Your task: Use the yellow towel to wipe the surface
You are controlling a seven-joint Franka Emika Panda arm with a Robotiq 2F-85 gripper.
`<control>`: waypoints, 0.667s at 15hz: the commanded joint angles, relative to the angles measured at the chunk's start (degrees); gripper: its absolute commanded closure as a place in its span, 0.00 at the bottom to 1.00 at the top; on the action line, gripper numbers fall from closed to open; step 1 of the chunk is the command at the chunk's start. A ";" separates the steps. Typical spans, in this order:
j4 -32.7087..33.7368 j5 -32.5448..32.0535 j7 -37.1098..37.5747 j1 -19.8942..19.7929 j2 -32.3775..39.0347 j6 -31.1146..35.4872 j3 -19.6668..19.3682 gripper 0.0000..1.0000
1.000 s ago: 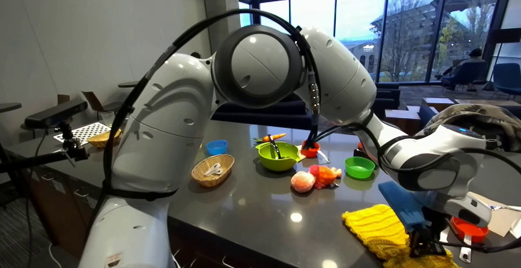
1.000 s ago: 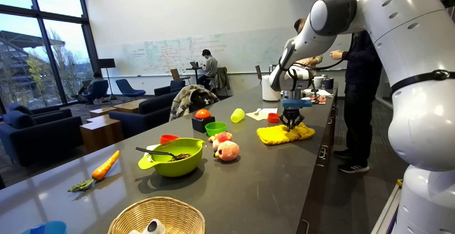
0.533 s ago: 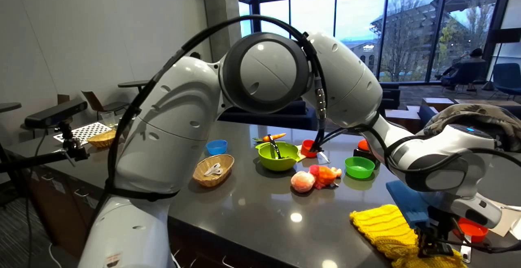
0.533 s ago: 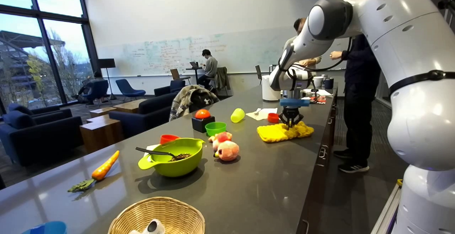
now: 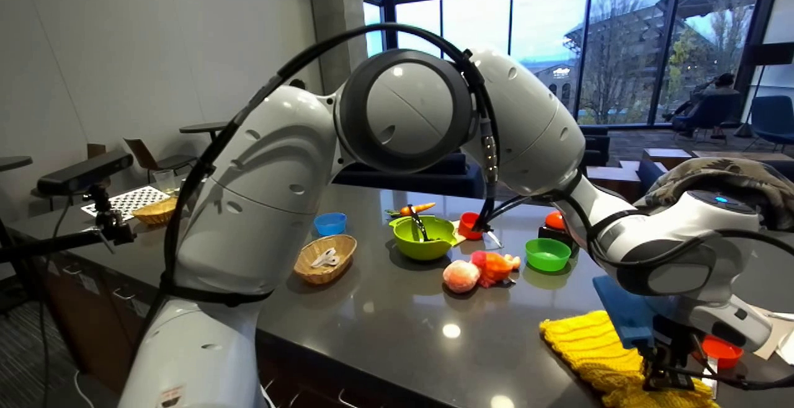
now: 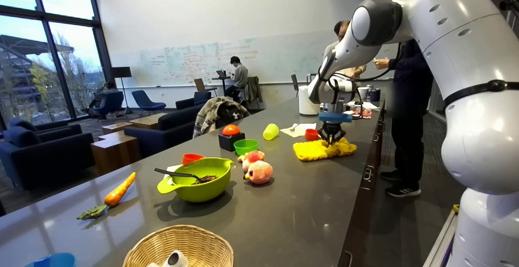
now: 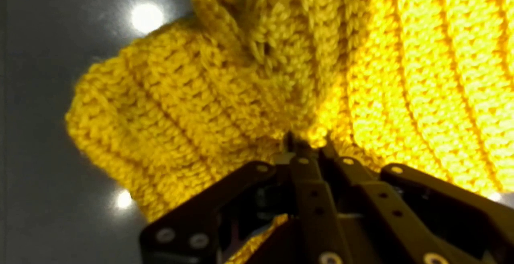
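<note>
The yellow knitted towel (image 5: 583, 340) lies bunched on the grey counter surface (image 5: 397, 327). It also shows in an exterior view (image 6: 310, 150) and fills much of the wrist view (image 7: 180, 107). My gripper (image 7: 307, 143) points down onto the towel with its fingers nearly closed around a pinched fold, and the towel gathers in creases there. The gripper also shows in both exterior views (image 5: 669, 384) (image 6: 331, 142). The towel's near end is partly hidden behind the gripper in an exterior view. The fingertips are sunk in the yarn.
A red measuring cup (image 5: 721, 351) lies just beyond the towel. A green bowl (image 5: 548, 255), plush toy (image 6: 257, 170), lime mixing bowl (image 6: 202, 192), black box with orange dome (image 6: 231, 137), yellow-green cup (image 6: 271, 131) and wicker basket (image 6: 178, 234) stand on the counter. Its drawer-side edge (image 6: 363, 194) is near the towel.
The gripper and towel have shifted together a short way along the counter, rightward in an exterior view and slightly away in the other view. The remaining counter objects have not moved.
</note>
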 commanded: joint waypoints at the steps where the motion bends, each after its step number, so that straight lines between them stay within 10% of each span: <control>1: -8.16 0.79 -1.55 0.80 -0.70 8.53 1.47 0.98; 10: -22.34 -4.23 -7.64 6.06 -11.11 16.72 4.48 0.98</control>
